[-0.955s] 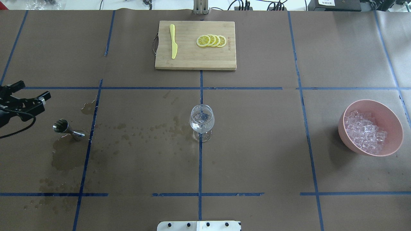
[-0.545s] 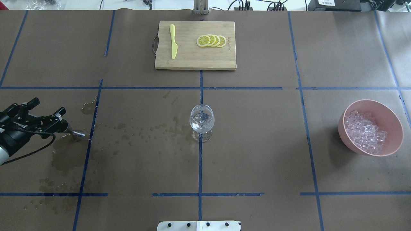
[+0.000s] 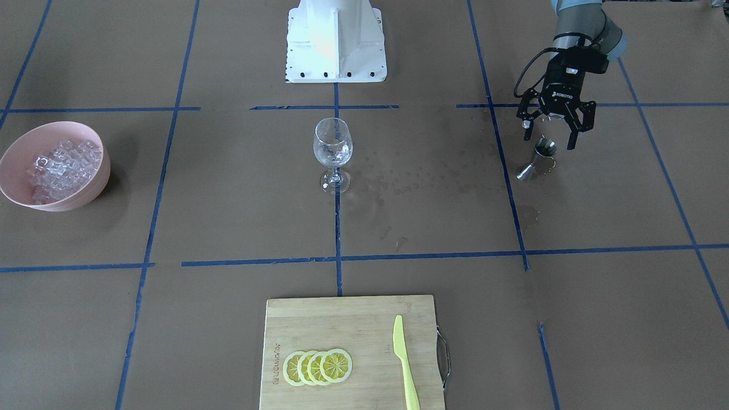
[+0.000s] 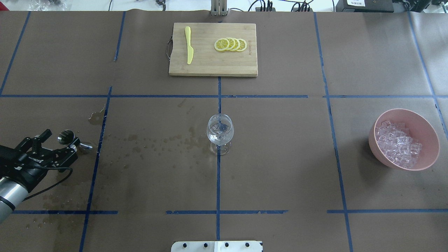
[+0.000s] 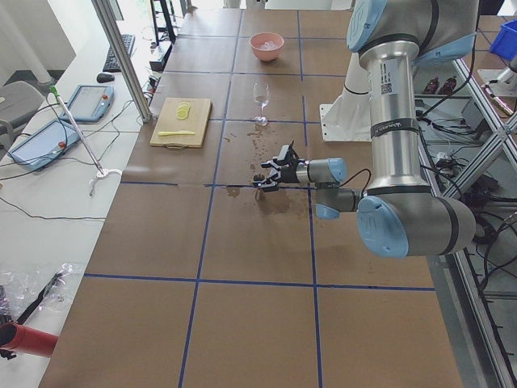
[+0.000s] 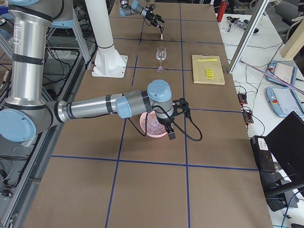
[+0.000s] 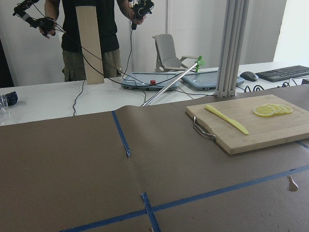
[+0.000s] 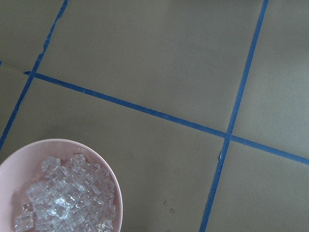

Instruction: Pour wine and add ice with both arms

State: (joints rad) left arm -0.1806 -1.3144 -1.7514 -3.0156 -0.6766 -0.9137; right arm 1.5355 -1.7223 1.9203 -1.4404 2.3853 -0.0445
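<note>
Your left black two-finger gripper (image 3: 549, 140) is hovering wide open, empty, just over small steel double-cone jigger (image 3: 538, 158). Be lowering squarely, closing on waist, keeping it level. Right gripper (image 6: 171, 124) is hanging near round pink bowl (image 4: 428, 131) holding clear ice cubes (image 4: 399, 143); it is wide open. Counting: one jigger, one clear stemmed wine glass (image 4: 219, 131), one bowl, four lemon slices (image 4: 231, 44).

Wine glass (image 4: 219, 134) stood alone, open paper (image 4: 280, 157) on every side. Jigger (image 4: 70, 139) stood to its left, bowl (image 4: 428, 134) to its right, cutting board (image 4: 210, 66) beyond it, all well apart.
</note>
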